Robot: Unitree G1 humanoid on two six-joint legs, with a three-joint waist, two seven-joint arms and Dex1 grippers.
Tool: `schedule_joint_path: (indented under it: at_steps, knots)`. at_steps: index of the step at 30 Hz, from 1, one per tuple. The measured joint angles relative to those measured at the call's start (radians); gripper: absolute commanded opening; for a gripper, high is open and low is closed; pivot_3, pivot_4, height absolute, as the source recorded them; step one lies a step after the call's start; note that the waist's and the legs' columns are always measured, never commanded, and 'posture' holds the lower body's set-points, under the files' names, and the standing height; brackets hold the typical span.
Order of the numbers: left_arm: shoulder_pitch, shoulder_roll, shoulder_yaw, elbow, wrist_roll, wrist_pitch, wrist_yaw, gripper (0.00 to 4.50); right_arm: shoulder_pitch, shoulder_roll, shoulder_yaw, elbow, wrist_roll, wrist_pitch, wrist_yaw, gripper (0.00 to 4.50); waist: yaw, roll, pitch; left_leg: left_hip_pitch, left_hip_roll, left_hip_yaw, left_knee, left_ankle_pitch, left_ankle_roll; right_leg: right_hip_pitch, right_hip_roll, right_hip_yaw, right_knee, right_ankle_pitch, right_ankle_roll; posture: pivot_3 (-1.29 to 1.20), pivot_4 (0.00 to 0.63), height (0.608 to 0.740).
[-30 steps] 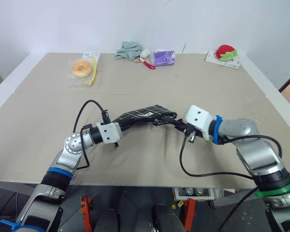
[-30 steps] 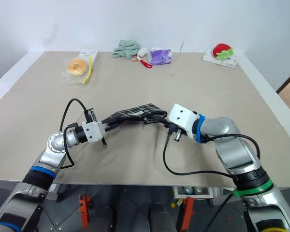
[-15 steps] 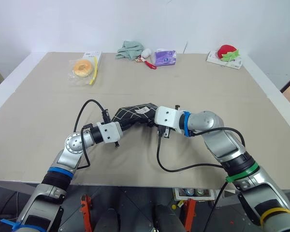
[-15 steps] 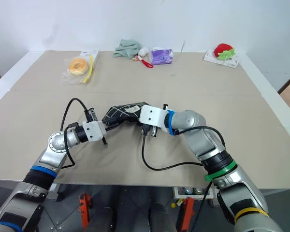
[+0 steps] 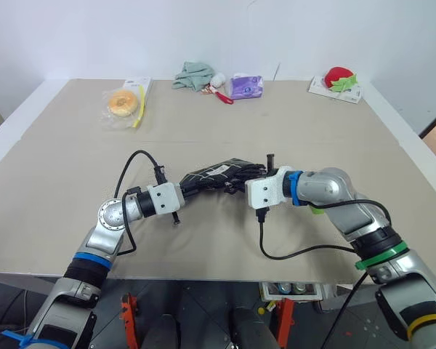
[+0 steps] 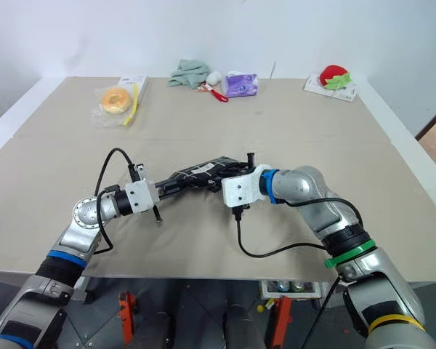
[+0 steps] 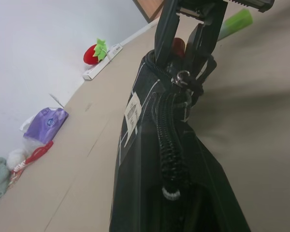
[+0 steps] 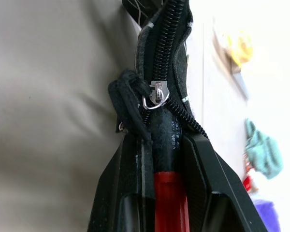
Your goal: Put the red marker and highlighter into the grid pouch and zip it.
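From the head views, the right gripper (image 5: 256,177) has slid back right since half a second ago, so the grid pouch (image 5: 219,174) is stretched out again mid-table between it and the left gripper (image 5: 187,190), which stays clamped on the pouch's left end. In the left wrist view the pouch's white label (image 7: 132,113) is too small to read, and the highlighter (image 7: 234,22) lies on the table beyond it. In the right wrist view, the fingers (image 8: 198,188) pinch the red marker (image 8: 167,159), black tip poked into the zipper mouth.

Silver-grey arms; white wrist blocks; looping black cables; blue, green and yellow rings; black-fingered right gripper (image 8: 157,203).
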Motion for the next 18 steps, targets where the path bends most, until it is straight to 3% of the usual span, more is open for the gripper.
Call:
schedule_joint_path:
  at_steps: [9, 17, 18]
  knots:
    - [0.010, 0.001, 0.001, -0.057, -0.102, 0.114, -0.089, 0.00, -0.001, -0.001, -0.030, 0.042, 0.005, -0.107, 0.031, 0.52, 0.000, 0.000, 0.000, 0.000, 0.000, 0.000, 0.000, 0.000, 0.000, 0.000, 0.000, 0.000, 0.000, 0.000, 0.000, 0.00, 0.150, 0.739]
    - [0.015, -0.025, 0.019, -0.108, -0.156, 0.238, -0.092, 0.00, -0.003, -0.009, -0.041, 0.010, 0.128, -0.010, 0.180, 4.42, 0.000, 0.000, 0.000, 0.000, 0.000, 0.000, 0.000, 0.000, 0.000, 0.001, 0.000, 0.000, 0.000, 0.000, 0.000, 0.00, 0.150, 0.739]
    - [0.015, -0.027, 0.025, -0.116, -0.167, 0.255, -0.091, 0.00, -0.002, -0.011, -0.049, -0.005, 0.145, 0.006, 0.188, 4.47, 0.000, 0.000, 0.000, 0.000, 0.000, 0.000, 0.001, 0.000, 0.000, 0.001, 0.000, 0.000, 0.000, 0.000, 0.000, 0.00, 0.150, 0.739]
